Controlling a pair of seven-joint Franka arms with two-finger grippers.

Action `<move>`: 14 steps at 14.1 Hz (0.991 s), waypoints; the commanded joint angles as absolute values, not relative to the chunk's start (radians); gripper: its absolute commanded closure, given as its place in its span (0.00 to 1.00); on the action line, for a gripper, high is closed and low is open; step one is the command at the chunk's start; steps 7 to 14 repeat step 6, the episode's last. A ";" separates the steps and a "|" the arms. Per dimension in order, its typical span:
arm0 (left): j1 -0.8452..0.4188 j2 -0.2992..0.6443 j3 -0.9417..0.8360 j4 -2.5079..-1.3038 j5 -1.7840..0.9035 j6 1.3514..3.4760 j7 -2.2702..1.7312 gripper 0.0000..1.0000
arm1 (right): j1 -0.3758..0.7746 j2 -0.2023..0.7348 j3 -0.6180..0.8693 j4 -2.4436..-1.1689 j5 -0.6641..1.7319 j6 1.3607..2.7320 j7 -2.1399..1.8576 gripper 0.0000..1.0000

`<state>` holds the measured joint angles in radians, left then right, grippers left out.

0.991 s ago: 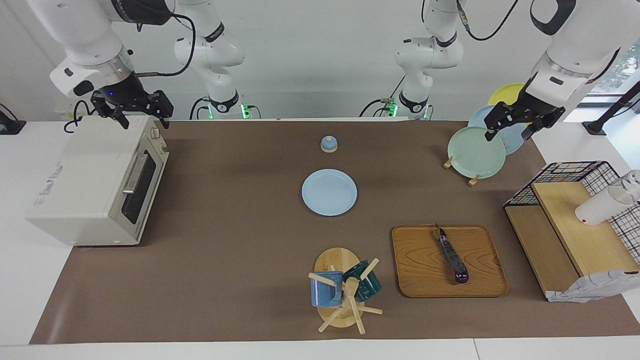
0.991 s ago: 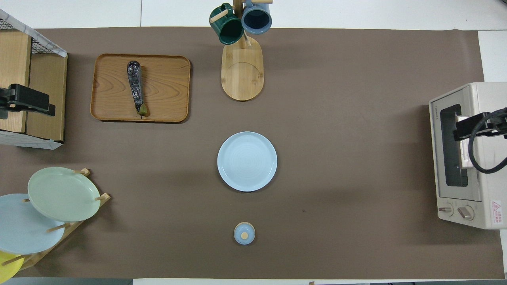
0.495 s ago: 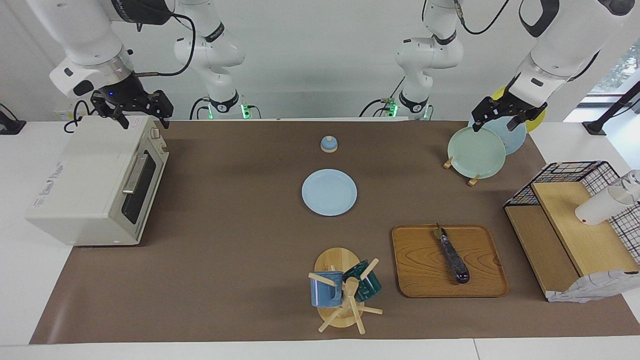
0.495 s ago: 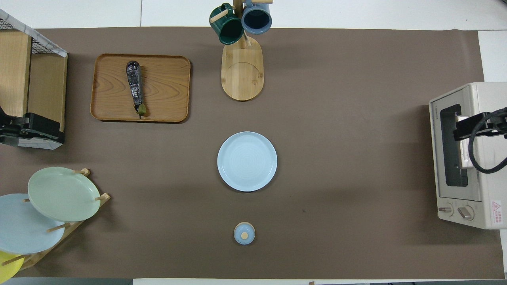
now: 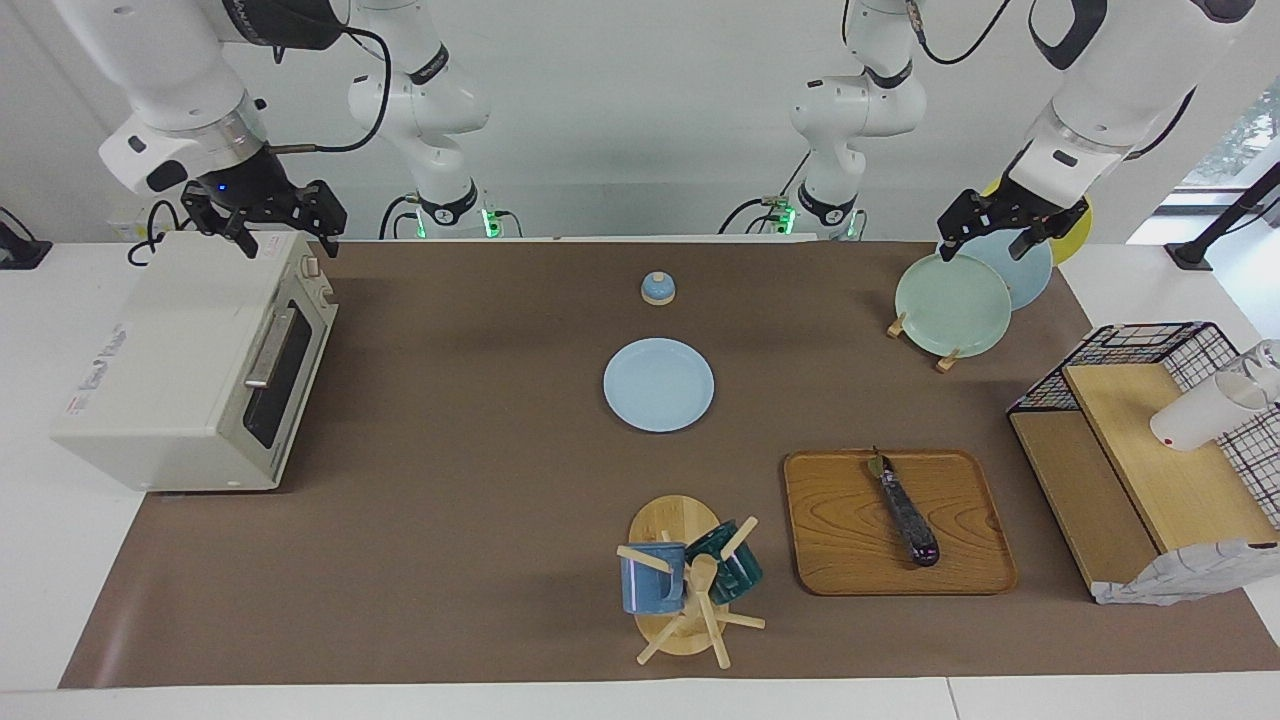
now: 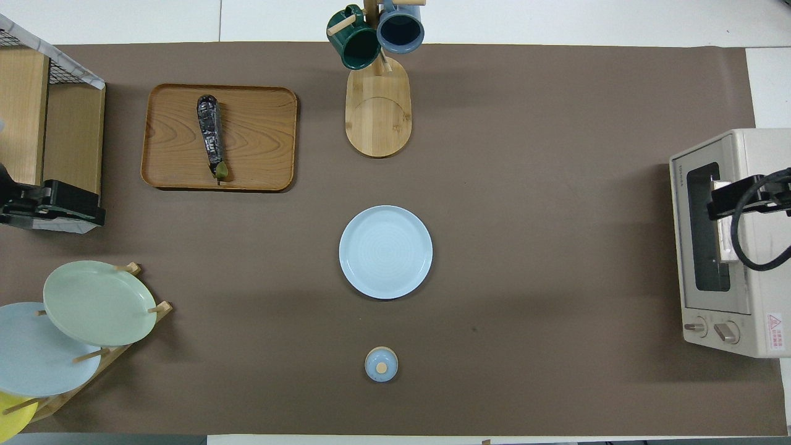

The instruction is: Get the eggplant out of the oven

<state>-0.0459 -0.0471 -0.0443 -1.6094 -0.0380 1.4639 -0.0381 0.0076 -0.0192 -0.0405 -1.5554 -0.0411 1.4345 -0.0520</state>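
The eggplant [image 5: 905, 520] lies out of the oven, flat on the wooden tray [image 5: 835, 560] toward the left arm's end of the table, its green stem pointing toward the robots. Nothing else lies on this tray. The oven [image 5: 190, 360] stands at the right arm's end, its dark glass door shut; what is inside I cannot tell.

The right gripper [image 5: 265, 225] hangs over the top of the oven, at the end nearer to the robots, with its two fingers spread apart and nothing between them. The left gripper [image 5: 995, 225] is up beside the end of the wire basket, farther from the robots than the plate rack [image 5: 920, 335]. Its fingers are also spread and hold nothing.

The rack holds three plates standing on edge: the green one, a pale blue one and a yellow one, each nearer to the robots than the one before. A blue plate [image 5: 658, 384] lies empty in the middle of the table, and a small blue lid [image 5: 657, 288] sits nearer to the robots than it. Farther from the robots stands a wooden mug tree [image 5: 680, 590] with a blue mug and a dark green mug hanging on its pegs. The wire basket [image 5: 1150, 450] beside the tray has wooden shelves, and a white cup [image 5: 1195, 415] lies on its side on the upper shelf.
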 commanded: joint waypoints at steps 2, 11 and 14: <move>-0.064 -0.052 -0.032 -1.609 -0.021 1.471 -0.051 0.00 | 0.003 -0.028 -0.038 -1.559 -0.015 1.442 -0.037 0.00; -0.060 -0.052 -0.034 -1.608 -0.023 1.471 -0.051 0.00 | 0.003 -0.028 -0.038 -1.559 -0.015 1.442 -0.037 0.00; -0.060 -0.052 -0.034 -1.608 -0.023 1.471 -0.051 0.00 | 0.003 -0.028 -0.038 -1.559 -0.015 1.442 -0.037 0.00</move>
